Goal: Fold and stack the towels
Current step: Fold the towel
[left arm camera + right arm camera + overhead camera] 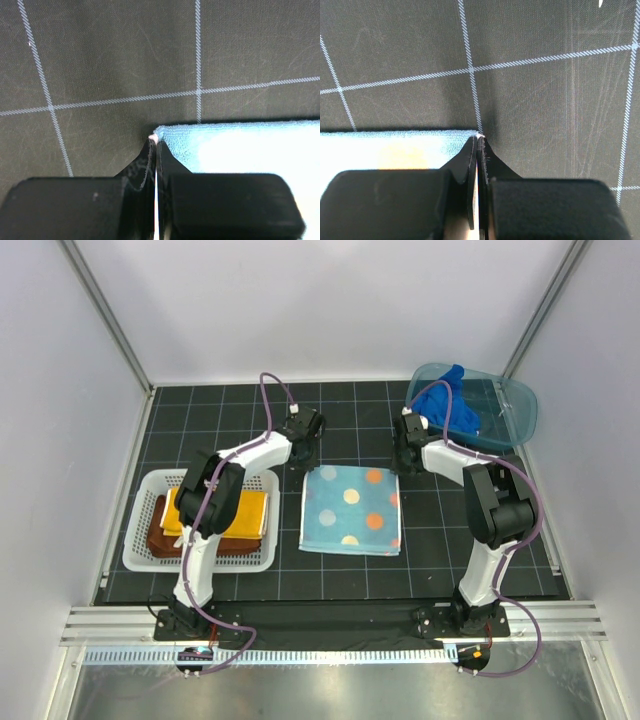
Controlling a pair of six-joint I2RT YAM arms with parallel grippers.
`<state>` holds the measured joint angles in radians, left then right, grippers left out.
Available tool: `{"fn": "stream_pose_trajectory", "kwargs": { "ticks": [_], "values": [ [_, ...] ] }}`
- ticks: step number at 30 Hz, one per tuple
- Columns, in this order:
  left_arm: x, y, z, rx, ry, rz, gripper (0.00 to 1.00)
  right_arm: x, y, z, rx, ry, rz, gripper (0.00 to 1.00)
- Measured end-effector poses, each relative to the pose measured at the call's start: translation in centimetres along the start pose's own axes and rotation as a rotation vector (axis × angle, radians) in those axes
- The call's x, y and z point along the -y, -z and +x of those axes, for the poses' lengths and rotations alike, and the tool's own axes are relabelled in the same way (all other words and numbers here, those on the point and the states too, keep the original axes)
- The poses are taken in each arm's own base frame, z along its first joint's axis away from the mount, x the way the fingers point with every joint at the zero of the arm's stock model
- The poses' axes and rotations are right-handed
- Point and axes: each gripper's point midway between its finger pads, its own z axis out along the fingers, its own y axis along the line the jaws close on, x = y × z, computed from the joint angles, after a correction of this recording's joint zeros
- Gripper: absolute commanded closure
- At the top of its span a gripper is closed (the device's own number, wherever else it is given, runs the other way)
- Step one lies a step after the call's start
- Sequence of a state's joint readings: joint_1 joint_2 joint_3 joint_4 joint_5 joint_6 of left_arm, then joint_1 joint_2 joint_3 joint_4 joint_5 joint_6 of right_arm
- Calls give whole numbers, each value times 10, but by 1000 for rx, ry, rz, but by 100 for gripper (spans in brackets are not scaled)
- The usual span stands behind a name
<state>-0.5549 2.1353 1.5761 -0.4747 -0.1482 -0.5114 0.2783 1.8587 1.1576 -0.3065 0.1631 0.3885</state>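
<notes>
brown towel (pixel 160 537) and yellow towel (pixel 250 510) lie stacked in the basket (pixel 135 555). the spotted towel (pixel 351 508) lies flat on the worktop (pixel 200 420), folded once in half. left jaws and right jaws each pinch a far corner. the blue towel (pixel 440 400) sits in the tub (pixel 515 405).

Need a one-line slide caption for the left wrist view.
Left end effector shut on a corner of the spotted towel, which lies flat on the gridded mat.
</notes>
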Motion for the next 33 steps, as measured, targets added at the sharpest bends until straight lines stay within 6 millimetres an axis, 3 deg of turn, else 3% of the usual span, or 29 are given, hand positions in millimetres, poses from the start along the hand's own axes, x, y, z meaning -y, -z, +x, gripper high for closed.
{"fn": "stream_pose_trajectory", "kwargs": {
  "ticks": [7, 15, 19, 33],
  "values": [
    [2, 2, -3, 24, 8, 15, 100, 2, 6, -3, 40, -7, -9, 99],
    [6, 32, -14, 81, 23, 66, 100, 1, 50, -23, 172, -34, -65, 99],
    [9, 49, -18, 110, 32, 96, 100, 2, 64, -23, 210, -48, -86, 99],
    [6, 88, 30, 94, 14, 129, 100, -1, 104, 17, 219, -77, -176, 99]
  ]
}}
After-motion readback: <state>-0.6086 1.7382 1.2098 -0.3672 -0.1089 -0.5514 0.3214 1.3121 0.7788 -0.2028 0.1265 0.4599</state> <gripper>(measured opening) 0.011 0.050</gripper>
